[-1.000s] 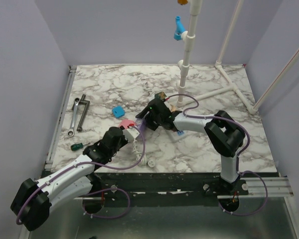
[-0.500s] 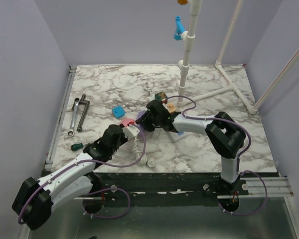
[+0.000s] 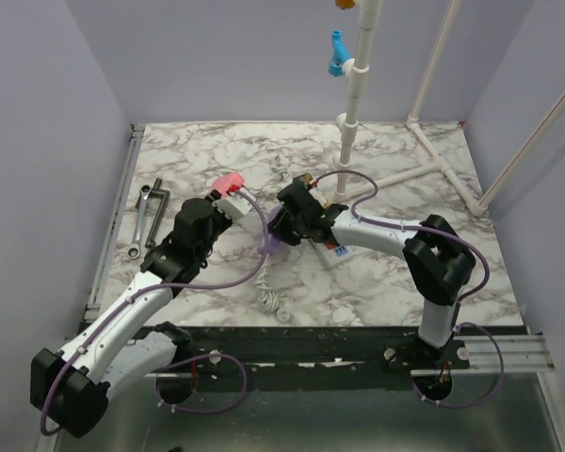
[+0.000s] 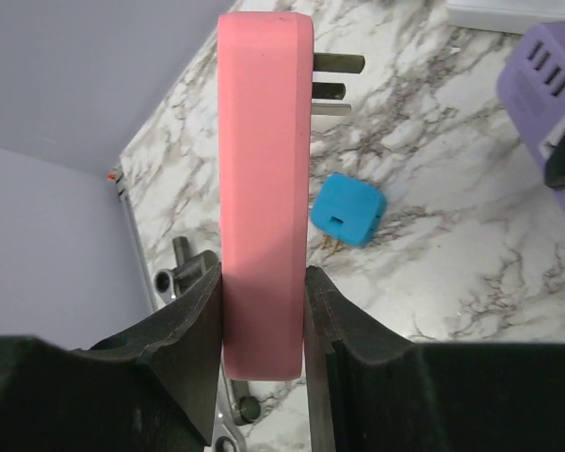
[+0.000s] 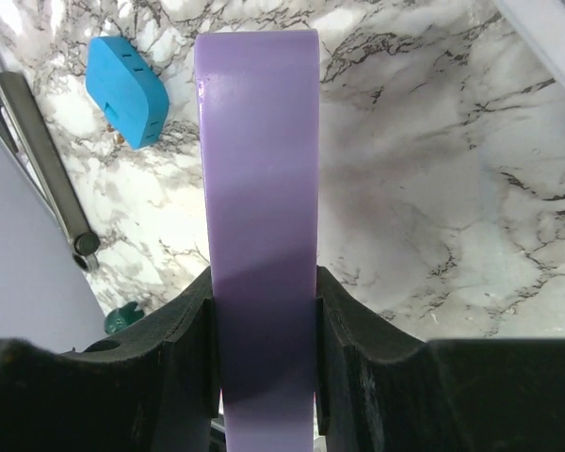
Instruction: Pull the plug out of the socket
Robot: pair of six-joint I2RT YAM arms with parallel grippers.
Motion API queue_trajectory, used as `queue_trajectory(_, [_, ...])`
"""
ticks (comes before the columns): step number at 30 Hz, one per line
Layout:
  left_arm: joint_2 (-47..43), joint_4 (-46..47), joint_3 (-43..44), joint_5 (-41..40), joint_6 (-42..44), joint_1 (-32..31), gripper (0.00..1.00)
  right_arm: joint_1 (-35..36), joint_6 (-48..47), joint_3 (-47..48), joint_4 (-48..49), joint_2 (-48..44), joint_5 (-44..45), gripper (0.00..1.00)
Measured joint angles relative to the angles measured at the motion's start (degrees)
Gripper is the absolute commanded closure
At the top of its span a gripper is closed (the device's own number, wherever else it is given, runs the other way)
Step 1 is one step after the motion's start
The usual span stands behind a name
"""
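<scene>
The plug (image 4: 264, 188) is a flat pink block with metal prongs showing free at its far end. My left gripper (image 4: 264, 282) is shut on it and holds it off the table (image 3: 228, 184), to the left of my right gripper (image 3: 287, 221). That gripper is shut on the socket, a purple bar (image 5: 259, 141), which the left wrist view shows at its right edge (image 4: 556, 85). The plug touches nothing but my fingers. A white strip (image 3: 342, 254) lies partly under my right arm; only an edge of it shows in the wrist views (image 5: 546, 28).
A blue adapter (image 4: 348, 209) lies on the marble between the arms. Two wrenches (image 3: 151, 212) rest at the left. A coiled white cord (image 3: 275, 303) lies near the front edge. A white pipe frame (image 3: 353, 122) stands at the back right.
My left gripper has carried the pink plug up and back to the left, away from the purple bar. My right gripper has shut on the purple bar and shifted slightly.
</scene>
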Motion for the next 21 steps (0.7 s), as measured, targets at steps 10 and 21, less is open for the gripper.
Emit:
queue_trajectory(10, [2.86, -1.33, 3.17, 2.27, 2.69, 12.72, 1.0, 0.04, -10.67, 19.17, -5.92, 6.95, 2.12, 0.99])
queue_trajectory(21, [0.55, -0.98, -12.11, 6.1, 7.78, 13.46, 1.0, -4.74, -16.39, 39.45, -6.99, 22.53, 0.0, 0.99])
